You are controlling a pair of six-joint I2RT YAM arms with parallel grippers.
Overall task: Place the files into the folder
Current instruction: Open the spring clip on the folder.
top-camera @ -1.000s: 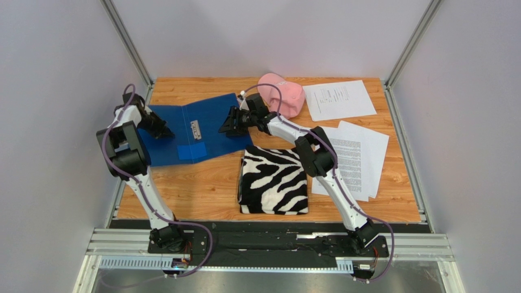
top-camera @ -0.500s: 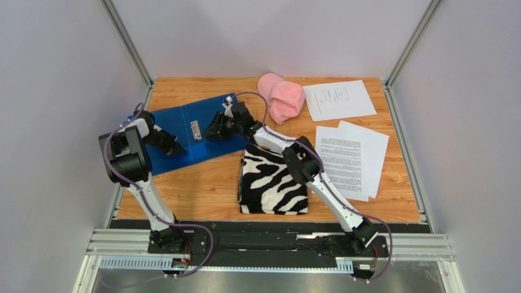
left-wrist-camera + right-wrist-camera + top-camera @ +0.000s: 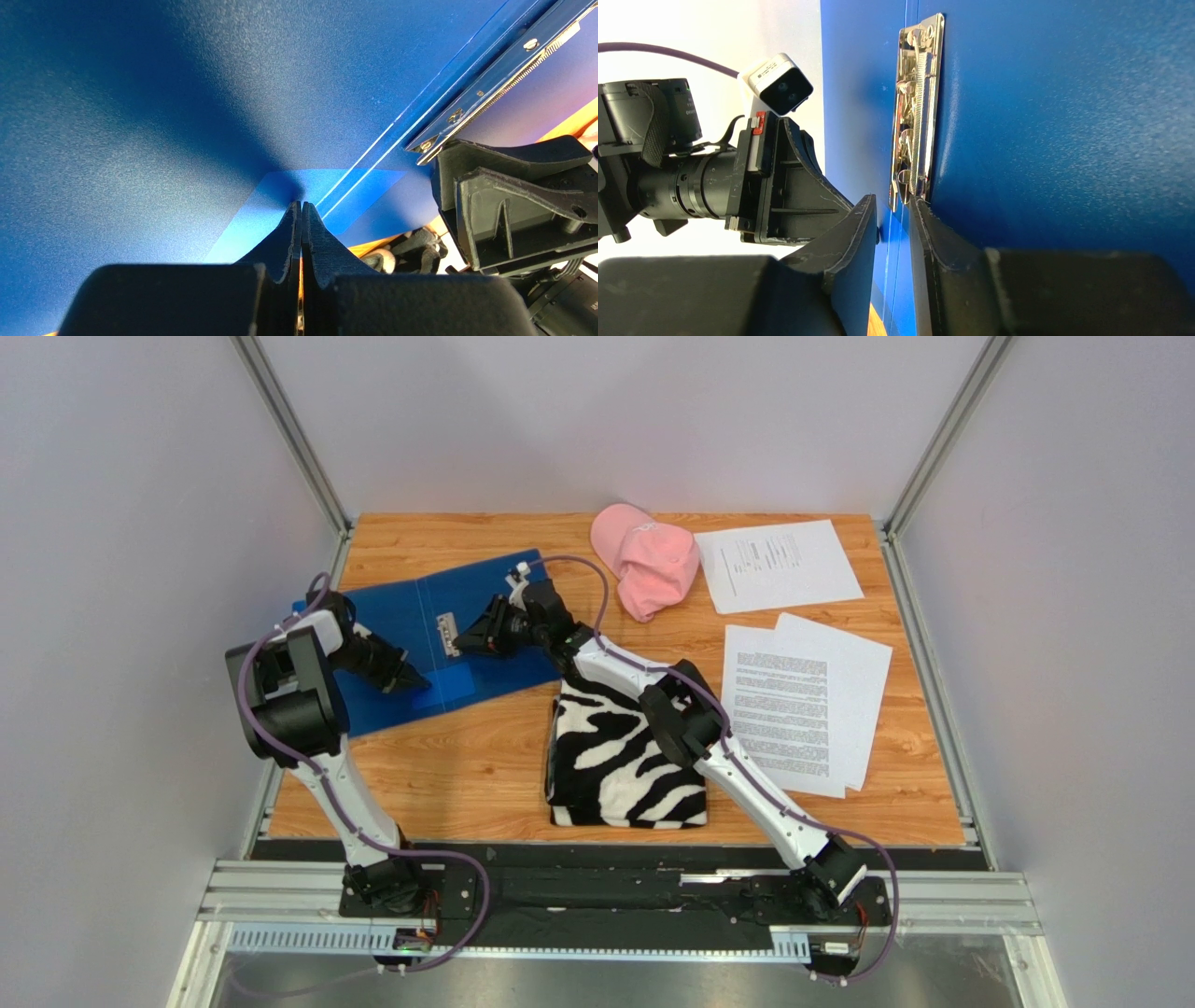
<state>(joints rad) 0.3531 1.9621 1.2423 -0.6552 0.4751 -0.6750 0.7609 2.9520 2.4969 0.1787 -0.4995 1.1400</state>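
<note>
My left pincer point(image 3: 302, 206) is pressed together, its tip resting on the left flap of the open blue folder point(image 3: 140, 105), just at a patch of paler blue tape point(image 3: 246, 224). The folder lies spread flat at the far left of the tabletop point(image 3: 463, 756). I judge that my job here is to pin that flap down, so I should press straight and not slide.

My right pincer point(image 3: 894, 203) sits at the near end of the metal clip point(image 3: 917, 105), beside the spine. Its fingers are only narrowly parted and I see nothing between them. If the clip is to be lifted, I should catch its lever squarely and keep off the cover itself, or the folder may skid or fold shut.

Counting across:
- One folder.
- One clip.
- One zebra-striped cloth point(image 3: 617, 756) in the middle.
- One pink cap point(image 3: 648, 560) behind it.
- One sheet point(image 3: 779, 564) alone at the far right.
- One overlapping pile of papers point(image 3: 786, 707) nearer, with at least two sheets and perhaps a third.

None of the papers is in the folder yet.
</note>
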